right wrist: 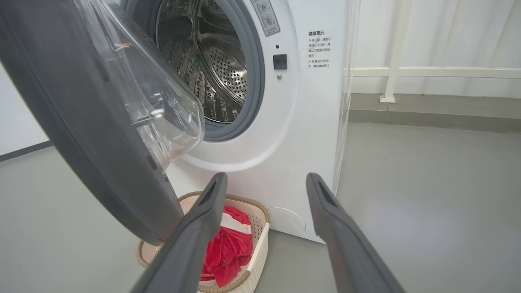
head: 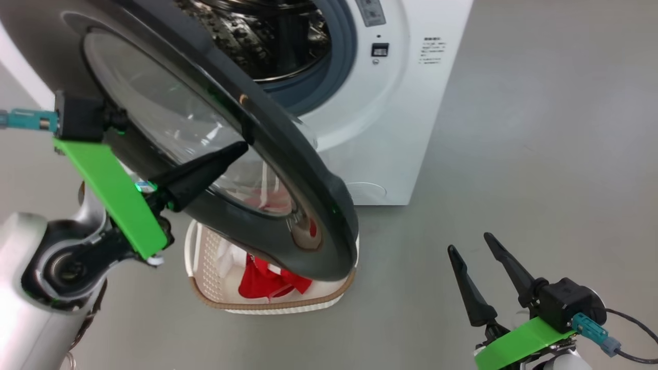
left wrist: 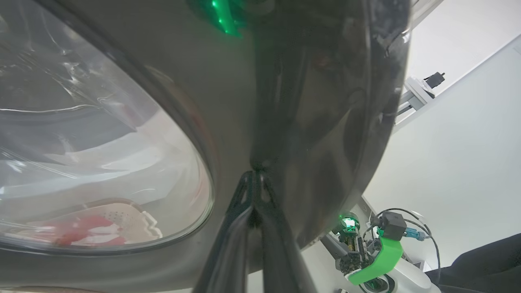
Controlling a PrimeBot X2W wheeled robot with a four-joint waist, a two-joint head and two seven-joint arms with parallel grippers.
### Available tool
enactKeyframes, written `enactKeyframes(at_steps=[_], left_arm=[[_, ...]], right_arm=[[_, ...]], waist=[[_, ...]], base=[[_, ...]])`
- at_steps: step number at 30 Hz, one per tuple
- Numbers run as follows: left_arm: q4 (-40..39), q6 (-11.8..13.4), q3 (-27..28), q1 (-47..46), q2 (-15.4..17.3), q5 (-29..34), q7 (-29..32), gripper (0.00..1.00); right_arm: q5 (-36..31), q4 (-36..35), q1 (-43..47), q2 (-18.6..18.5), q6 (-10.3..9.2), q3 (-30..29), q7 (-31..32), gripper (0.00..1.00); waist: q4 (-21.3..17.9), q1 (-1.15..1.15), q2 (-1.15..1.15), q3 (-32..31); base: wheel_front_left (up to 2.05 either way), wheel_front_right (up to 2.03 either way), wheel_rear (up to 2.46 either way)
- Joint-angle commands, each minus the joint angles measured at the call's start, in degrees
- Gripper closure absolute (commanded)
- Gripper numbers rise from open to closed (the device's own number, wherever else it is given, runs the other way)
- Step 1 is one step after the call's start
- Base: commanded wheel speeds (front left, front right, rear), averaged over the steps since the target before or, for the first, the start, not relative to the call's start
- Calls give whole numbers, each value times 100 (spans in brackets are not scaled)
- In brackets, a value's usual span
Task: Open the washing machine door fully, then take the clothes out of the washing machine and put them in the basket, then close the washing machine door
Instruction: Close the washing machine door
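The washing machine door (head: 288,169), a black ring around a clear dome, stands partly open over the basket. My left gripper (head: 239,150) is shut, its tips pressed against the door's outer black ring (left wrist: 309,101); in the left wrist view its tips (left wrist: 256,177) touch that ring. The white washing machine (head: 401,128) shows a bare steel drum (right wrist: 211,61). Red clothes (head: 267,282) lie in the cream basket (head: 205,267) on the floor in front of the machine, also seen as the clothes (right wrist: 228,248) in the basket (right wrist: 260,240). My right gripper (head: 470,245) hangs open and holds nothing, low at the right (right wrist: 265,181).
Grey floor (head: 540,154) stretches open to the right of the machine. A white railing (right wrist: 407,73) and wall stand behind it on that side. A cable (head: 632,334) trails from my right wrist.
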Motion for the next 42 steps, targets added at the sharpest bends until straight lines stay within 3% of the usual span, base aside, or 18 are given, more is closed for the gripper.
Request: enactKeyframes(at_steps=[1,23,42], left_arm=[[52,-40,116,-427,197,123,-268,100],[1204,-40,-1107,-1542,106,195,-2466,100],[2201,-40,-1812,-2547,9,116,-3851,100]], right_arm=[[-46,-157,-227,4,35,62,-37,0],[-99,-214,-360,72,35,-6,-37,0],[-88,-262,-537,174,35,60,-37,0]], waist=[[-204,0,0,127],[-640,0,0,384],[-1067,0,0,720]], base=[[0,0,0],[0,0,0],[0,0,0]])
